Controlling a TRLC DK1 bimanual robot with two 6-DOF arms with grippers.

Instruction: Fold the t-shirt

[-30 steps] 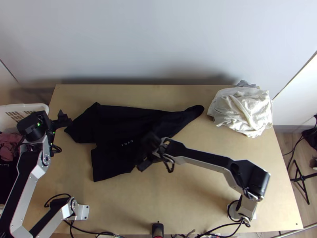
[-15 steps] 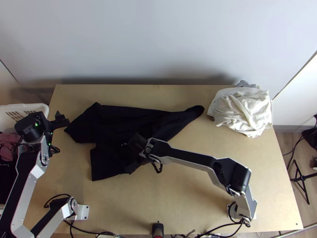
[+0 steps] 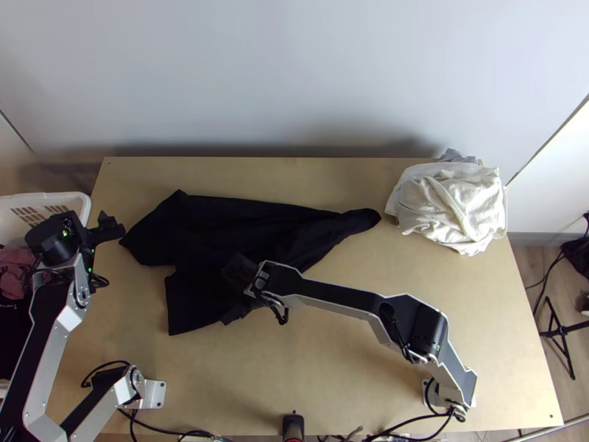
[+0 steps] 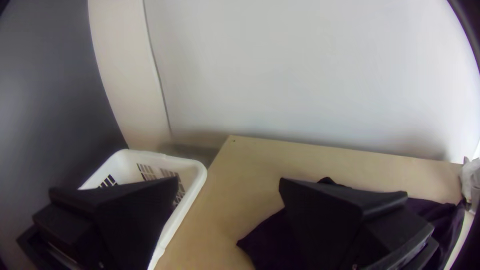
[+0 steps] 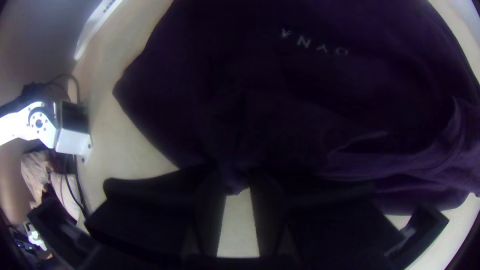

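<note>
Pale wall (image 3: pixel 294 81) rose behind the light wooden table (image 3: pixel 316 376). Across its far half, left of centre, lay the black t-shirt (image 3: pixel 221 228), unevenly spread, its long axis roughly along the far edge. Its narrow end pointed right, towards the white cloth (image 3: pixel 453 206); a broad part pointed nearer. The right gripper (image 3: pixel 232 293) pinched its near edge; the left gripper (image 3: pixel 108 225), fingers parted, hung beside its left end.

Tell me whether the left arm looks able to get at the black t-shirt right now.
Most likely yes: the open left gripper is close by the t-shirt, with nothing visible blocking the way.
</note>
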